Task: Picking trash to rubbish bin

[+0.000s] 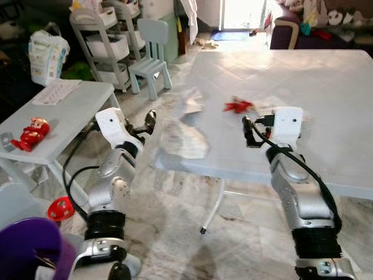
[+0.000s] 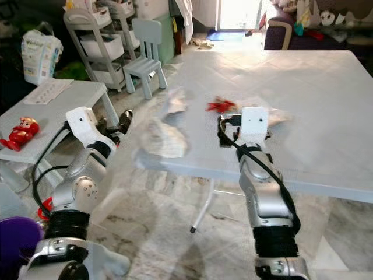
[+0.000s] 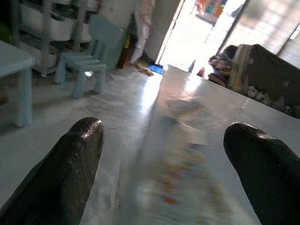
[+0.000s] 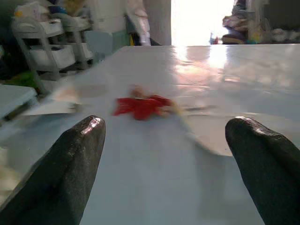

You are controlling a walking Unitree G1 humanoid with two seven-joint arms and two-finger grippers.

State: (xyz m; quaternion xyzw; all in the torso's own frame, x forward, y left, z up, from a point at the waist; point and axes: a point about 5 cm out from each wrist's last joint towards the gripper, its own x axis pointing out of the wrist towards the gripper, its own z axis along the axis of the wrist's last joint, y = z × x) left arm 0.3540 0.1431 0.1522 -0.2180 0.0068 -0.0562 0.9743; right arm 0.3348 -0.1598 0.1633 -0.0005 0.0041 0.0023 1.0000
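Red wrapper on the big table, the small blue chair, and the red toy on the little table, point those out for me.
red wrapper (image 1: 238, 106), left eye view, its crumpled middle.
small blue chair (image 1: 150, 67), left eye view, its seat.
red toy (image 1: 32, 133), left eye view, its body.

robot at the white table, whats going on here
The robot stands at the near edge of a large white table with both arms raised toward trash lying on it. The right gripper is open and aimed at a red scrap, with nothing between its fingers yet. The left gripper is open too, near the table's corner and pointing at crumpled paper wrappers. Nothing has been picked up. A low side table with a red toy stands to the robot's left.
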